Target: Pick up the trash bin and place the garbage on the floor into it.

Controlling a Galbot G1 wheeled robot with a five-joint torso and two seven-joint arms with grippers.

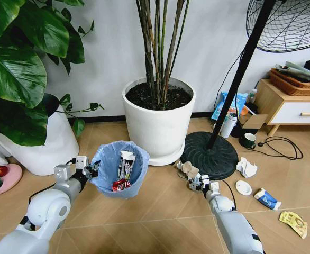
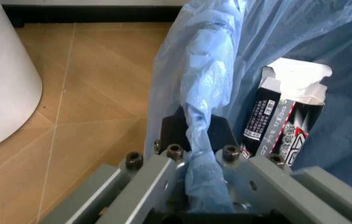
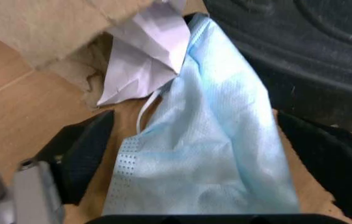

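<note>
My left gripper (image 1: 86, 169) is shut on the left rim of the trash bin (image 1: 118, 168), a small bin lined with a light blue bag. In the left wrist view the gripper (image 2: 200, 136) pinches the bag-covered rim (image 2: 194, 93). A black-white box (image 1: 126, 164) and a red wrapper (image 1: 120, 184) lie inside. My right gripper (image 1: 198, 182) is low over the floor (image 1: 155, 211) by brown crumpled paper (image 1: 187, 170). In the right wrist view it (image 3: 194, 119) stands open around a light blue face mask (image 3: 207, 154), beside white paper (image 3: 148, 51).
More litter lies to the right: crumpled white paper (image 1: 246, 167), a small white lid (image 1: 244, 187), a blue-white carton (image 1: 266, 199), a yellow scrap (image 1: 293, 223). The fan's black base (image 1: 209, 153) is just behind the right gripper. Large white plant pots (image 1: 159, 119) (image 1: 46, 148) stand behind.
</note>
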